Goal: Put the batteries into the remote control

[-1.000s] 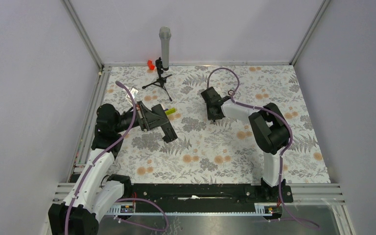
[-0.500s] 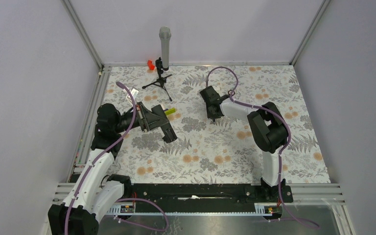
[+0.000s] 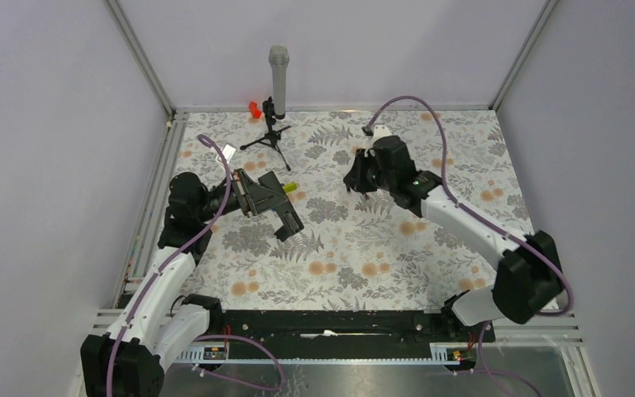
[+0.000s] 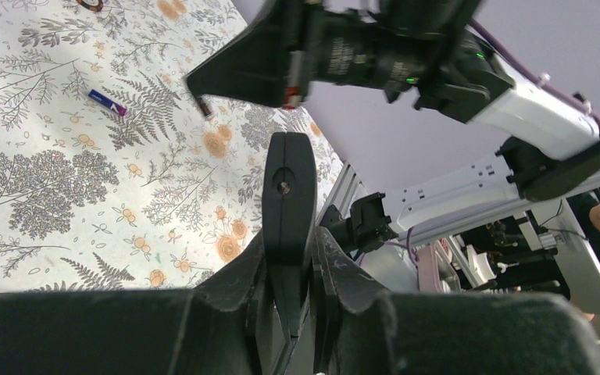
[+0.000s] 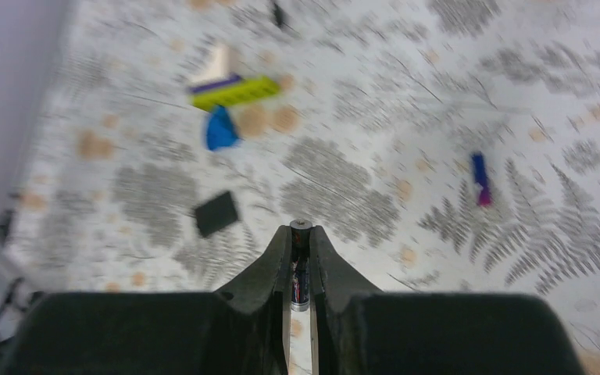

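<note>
My left gripper (image 3: 271, 201) is shut on the remote control (image 3: 288, 222), a slim black bar held above the mat at the left. In the left wrist view the remote (image 4: 288, 187) stands up between the fingers. My right gripper (image 3: 357, 177) is shut on a battery (image 5: 300, 269), held lengthwise between the pads above the mat's middle. A second battery (image 5: 479, 178), blue and purple, lies on the mat; it also shows in the left wrist view (image 4: 108, 101). The right gripper hangs across the top of the left wrist view (image 4: 203, 103).
A small flat black square piece (image 5: 216, 213) lies on the mat. A yellow-green block (image 3: 291, 188) and a blue piece (image 5: 219, 129) lie near the left gripper. A grey microphone (image 3: 278, 78) on a black stand and a red object (image 3: 255, 107) stand at the back.
The right arm has unfolded and swung out to the right, raising its wrist; the gripper stays over the mat's middle with the battery. The left gripper has tilted the remote slightly.
</note>
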